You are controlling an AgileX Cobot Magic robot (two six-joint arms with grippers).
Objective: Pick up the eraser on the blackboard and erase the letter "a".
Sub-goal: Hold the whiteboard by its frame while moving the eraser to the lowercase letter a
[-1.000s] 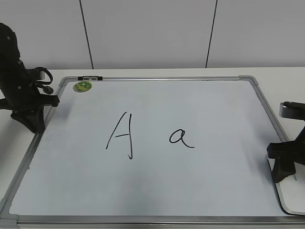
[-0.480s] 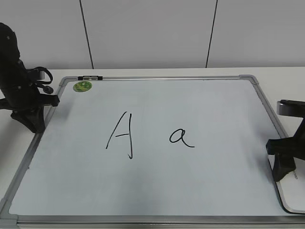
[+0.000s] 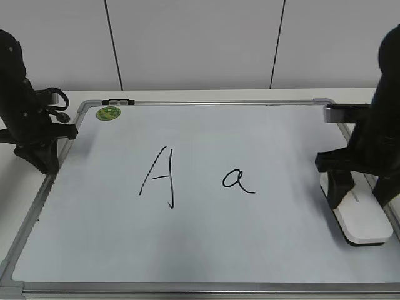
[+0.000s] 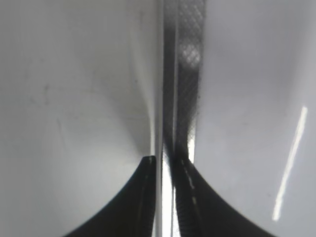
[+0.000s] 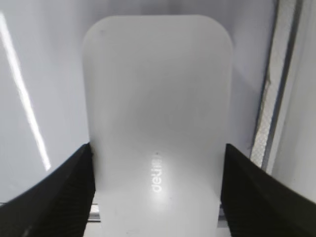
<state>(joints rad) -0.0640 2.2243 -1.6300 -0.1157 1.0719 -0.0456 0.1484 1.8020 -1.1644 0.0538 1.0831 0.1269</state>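
Since the earlier frame, the right gripper [image 3: 361, 195] has carried the eraser [image 3: 357, 215] toward letter "a" [image 3: 237, 180]; wrist view shows jaws clamping it. Left gripper [image 4: 165, 163]: jaws closed on the whiteboard's left frame.

Capital "A" [image 3: 159, 177] left of centre; white table [image 3: 187, 95]

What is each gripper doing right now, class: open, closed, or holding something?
Left gripper: closed, holding the whiteboard's left frame.
Right gripper: closed around the eraser.
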